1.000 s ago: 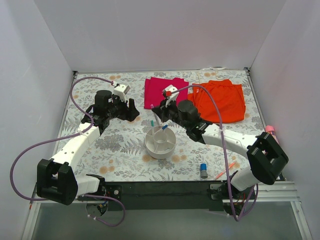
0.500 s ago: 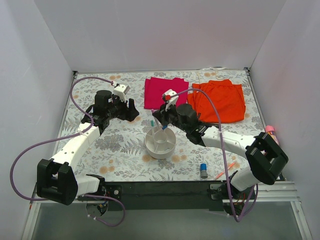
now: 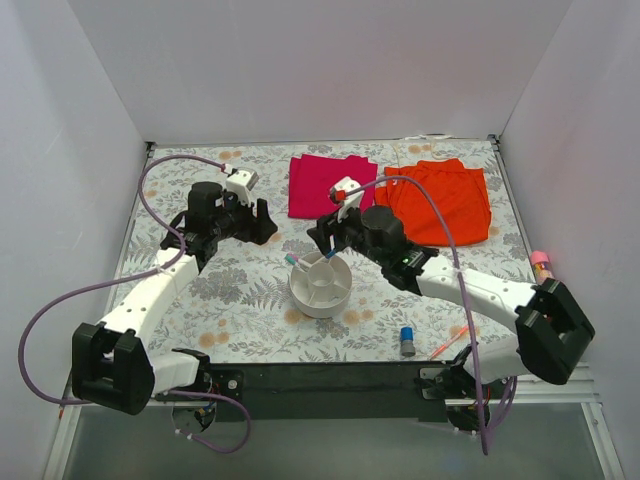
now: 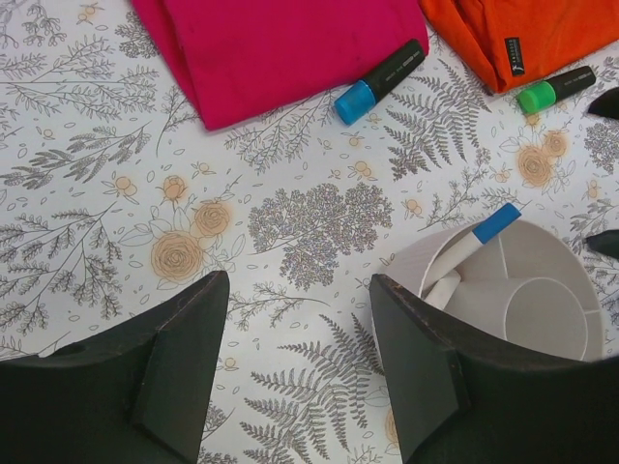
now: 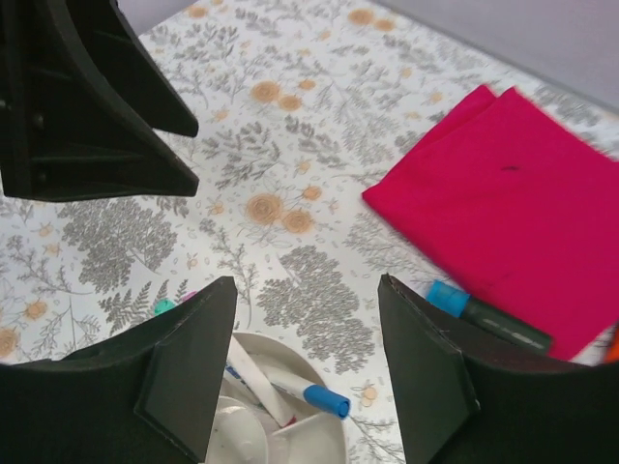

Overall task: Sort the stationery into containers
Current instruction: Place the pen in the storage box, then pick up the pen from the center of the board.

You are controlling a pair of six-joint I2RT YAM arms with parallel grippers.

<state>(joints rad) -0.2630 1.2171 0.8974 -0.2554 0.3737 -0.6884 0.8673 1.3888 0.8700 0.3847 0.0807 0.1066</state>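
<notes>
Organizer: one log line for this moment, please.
organizer: pens inside | right pincer: open, by far rim | left pincer: open, over table | blue-capped marker, green-capped marker: unsorted

The table (image 4: 309, 222) wears a white cover printed with grey ferns and peach flowers. The magenta cloth (image 4: 280, 48) and orange cloth (image 4: 522, 29) are plain. The organizer (image 4: 411, 271) is white. The blue-capped marker (image 4: 380, 82) and green-capped marker (image 4: 554, 89) are black-bodied; the pen (image 4: 479, 237) is white, capped blue.
</notes>
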